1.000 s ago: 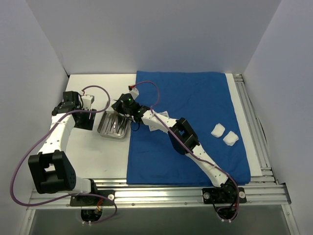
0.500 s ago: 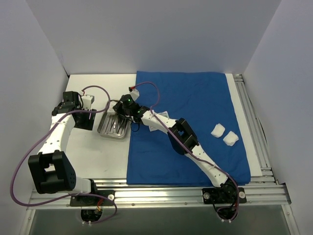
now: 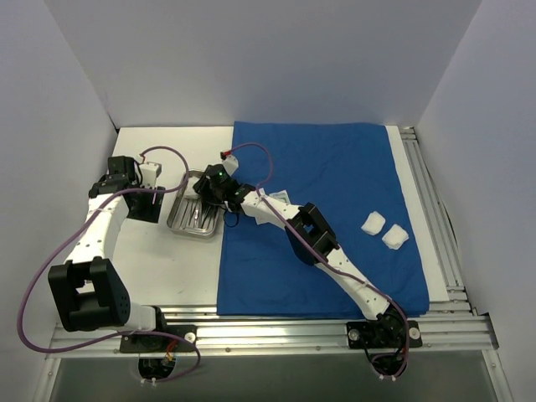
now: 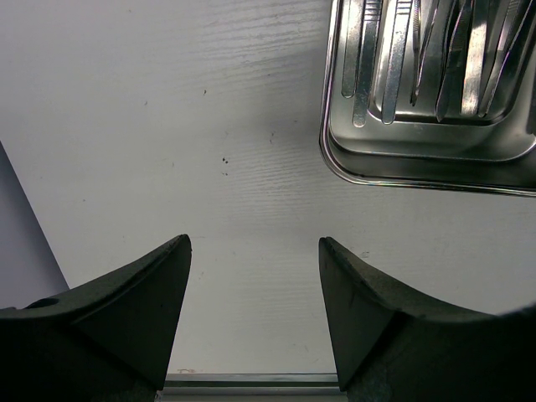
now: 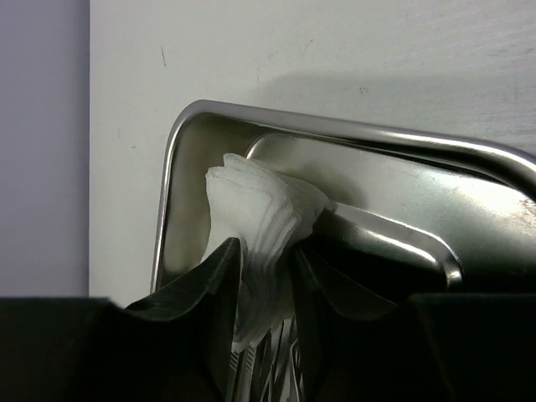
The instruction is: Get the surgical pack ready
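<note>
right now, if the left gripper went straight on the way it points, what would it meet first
Probably the bare white table: the left gripper aims at tabletop, with the steel tray off to one side of that line.

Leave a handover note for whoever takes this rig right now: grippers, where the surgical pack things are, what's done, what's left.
Left gripper: open, empty, over bare table beside the steel tray.
Right gripper: shut on a gauze wad, low over the tray's corner.
Done: instruments lie in the tray.
Left: drop gauze in, probably add the two white pads from the blue drape, then wrap.
</note>
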{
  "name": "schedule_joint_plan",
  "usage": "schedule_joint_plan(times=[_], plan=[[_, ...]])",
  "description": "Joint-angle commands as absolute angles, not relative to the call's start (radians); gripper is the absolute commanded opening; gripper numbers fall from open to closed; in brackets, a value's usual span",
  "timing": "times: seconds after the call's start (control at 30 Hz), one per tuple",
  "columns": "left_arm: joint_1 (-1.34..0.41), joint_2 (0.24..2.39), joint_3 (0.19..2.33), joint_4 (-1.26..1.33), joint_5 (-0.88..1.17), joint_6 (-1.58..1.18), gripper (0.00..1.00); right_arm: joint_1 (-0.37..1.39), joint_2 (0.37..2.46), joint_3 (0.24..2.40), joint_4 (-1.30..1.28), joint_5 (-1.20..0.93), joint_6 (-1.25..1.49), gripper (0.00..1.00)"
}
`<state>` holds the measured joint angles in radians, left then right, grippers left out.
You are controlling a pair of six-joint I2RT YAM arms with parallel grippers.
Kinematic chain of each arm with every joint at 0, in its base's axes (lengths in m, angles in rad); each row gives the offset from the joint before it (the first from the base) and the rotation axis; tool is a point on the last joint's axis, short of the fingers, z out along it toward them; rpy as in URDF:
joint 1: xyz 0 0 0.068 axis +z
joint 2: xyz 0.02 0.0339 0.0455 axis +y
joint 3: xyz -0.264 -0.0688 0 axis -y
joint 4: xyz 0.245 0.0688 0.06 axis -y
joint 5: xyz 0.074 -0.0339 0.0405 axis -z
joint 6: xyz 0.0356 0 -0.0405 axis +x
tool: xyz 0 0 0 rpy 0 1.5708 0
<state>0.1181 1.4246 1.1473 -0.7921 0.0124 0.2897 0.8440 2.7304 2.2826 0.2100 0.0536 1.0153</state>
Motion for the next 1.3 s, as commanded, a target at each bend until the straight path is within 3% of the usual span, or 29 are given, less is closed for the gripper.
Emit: schedule_joint_plan(times=[0.0, 0.27, 0.8, 0.93, 1.17, 1.27], plan=[[0.124, 1.404, 1.155, -0.765, 0.020, 0.281, 0.72, 0.847, 2.718, 2.339, 0.196, 0.109, 0.973, 0.30], [0.124, 1.399, 1.160, -0.769, 0.025, 0.282, 0.72, 0.848, 2.666, 2.341, 0.178, 0.133, 0.919, 0.47], [0.124, 1.382, 1.163, -0.773, 0.018, 0.281, 0.71, 0.845, 2.469, 2.330, 0.117, 0.054, 0.763, 0.53], [0.124, 1.329, 1.163, -0.769, 0.017, 0.284, 0.71, 0.805, 2.288, 2.150, 0.080, -0.029, 0.701, 0.53], [0.126, 1.354, 1.190, -0.784, 0.034, 0.285, 0.71, 0.614, 1.812, 1.532, -0.043, -0.029, 0.631, 0.51], [0.124, 1.364, 1.184, -0.779, 0.044, 0.287, 0.71, 0.455, 1.613, 1.278, -0.096, -0.034, 0.637, 0.50]])
